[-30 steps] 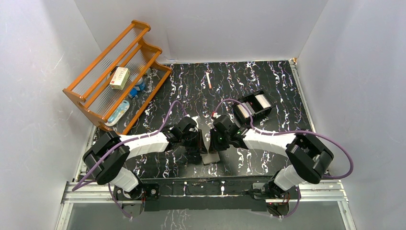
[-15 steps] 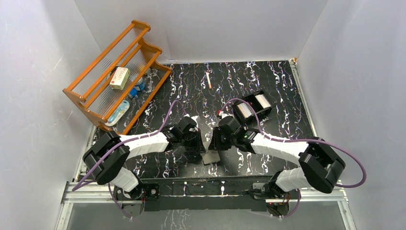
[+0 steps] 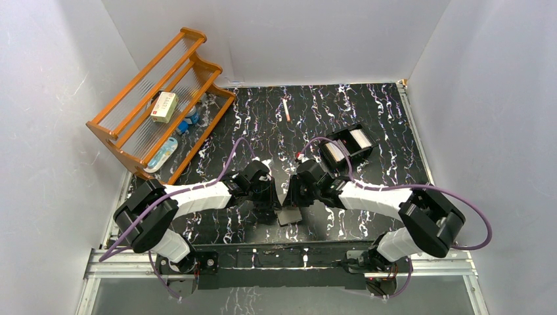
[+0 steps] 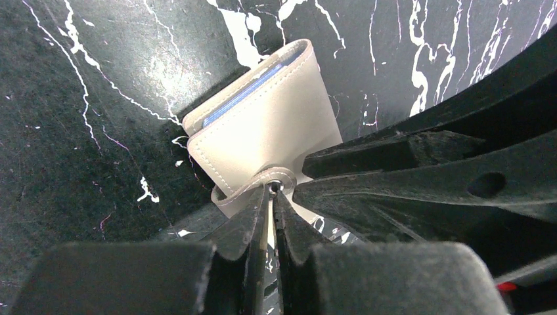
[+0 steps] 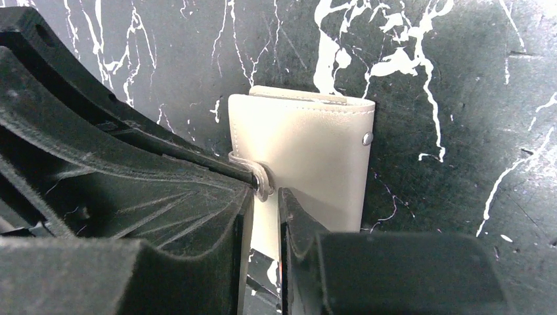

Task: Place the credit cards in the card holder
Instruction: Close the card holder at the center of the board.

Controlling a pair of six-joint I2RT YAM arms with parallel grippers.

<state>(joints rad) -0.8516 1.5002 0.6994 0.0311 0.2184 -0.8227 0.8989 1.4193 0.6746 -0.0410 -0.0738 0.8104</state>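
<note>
Card holder [image 4: 263,125], smooth stitched rectangle, in left claw [image 4: 272,193]

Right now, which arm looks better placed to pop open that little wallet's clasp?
Left, probably. The left gripper has its jaws nearly shut around the snap tab of the closed card holder. The right gripper reaches there too, but its grip is unclear.

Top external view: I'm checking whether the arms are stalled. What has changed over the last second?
The right arm swung its elbow outward, then partway back; the right gripper shifted slightly right and returned to the card holder. Nothing visibly grasped or released. The left arm and the closed card holder stayed put.
</note>
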